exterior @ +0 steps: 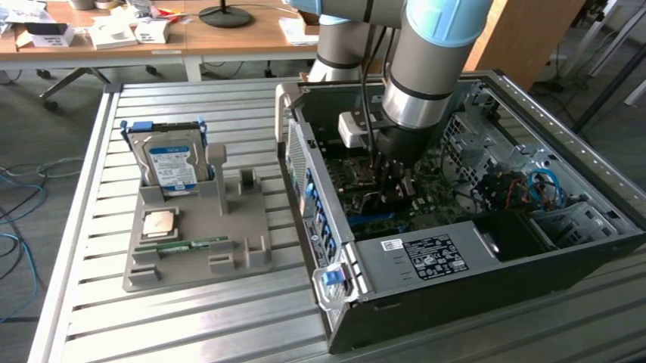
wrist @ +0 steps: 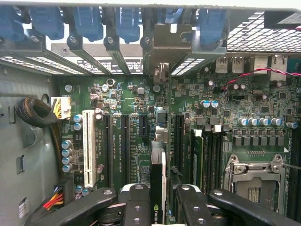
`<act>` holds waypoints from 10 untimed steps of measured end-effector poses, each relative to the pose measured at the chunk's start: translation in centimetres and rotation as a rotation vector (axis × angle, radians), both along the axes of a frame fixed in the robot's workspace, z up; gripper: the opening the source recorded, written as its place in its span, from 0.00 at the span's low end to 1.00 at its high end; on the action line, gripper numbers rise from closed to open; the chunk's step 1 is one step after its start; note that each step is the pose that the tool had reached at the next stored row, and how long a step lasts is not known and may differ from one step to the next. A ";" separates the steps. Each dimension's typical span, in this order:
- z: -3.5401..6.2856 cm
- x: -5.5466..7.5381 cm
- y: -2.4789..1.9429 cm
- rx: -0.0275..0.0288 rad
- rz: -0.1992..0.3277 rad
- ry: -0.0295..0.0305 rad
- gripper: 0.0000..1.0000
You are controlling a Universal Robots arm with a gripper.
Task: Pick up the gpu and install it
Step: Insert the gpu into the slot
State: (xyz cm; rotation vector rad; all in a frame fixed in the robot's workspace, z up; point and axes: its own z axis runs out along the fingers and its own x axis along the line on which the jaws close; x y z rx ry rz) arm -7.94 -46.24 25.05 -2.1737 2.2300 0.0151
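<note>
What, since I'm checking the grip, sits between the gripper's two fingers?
The gpu sits there, held edge-on in the gripper above the black slots of the motherboard. This shows in the wrist view.

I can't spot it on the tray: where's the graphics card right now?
The gpu stands on edge between the gripper fingers, inside the computer case over the motherboard slots.

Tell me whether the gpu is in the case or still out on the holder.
In the case. The tool holds the gpu edge-on above the motherboard slots; whether it is seated, cannot tell.
</note>
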 end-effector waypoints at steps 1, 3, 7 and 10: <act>-0.03 0.0 0.00 0.0001 0.000 -0.0001 0.26; -0.06 0.0 0.00 0.0002 0.000 -0.0001 0.26; -0.06 0.0 0.00 0.0001 0.000 0.0000 0.26; -0.06 0.0 0.00 0.0001 0.000 0.0000 0.26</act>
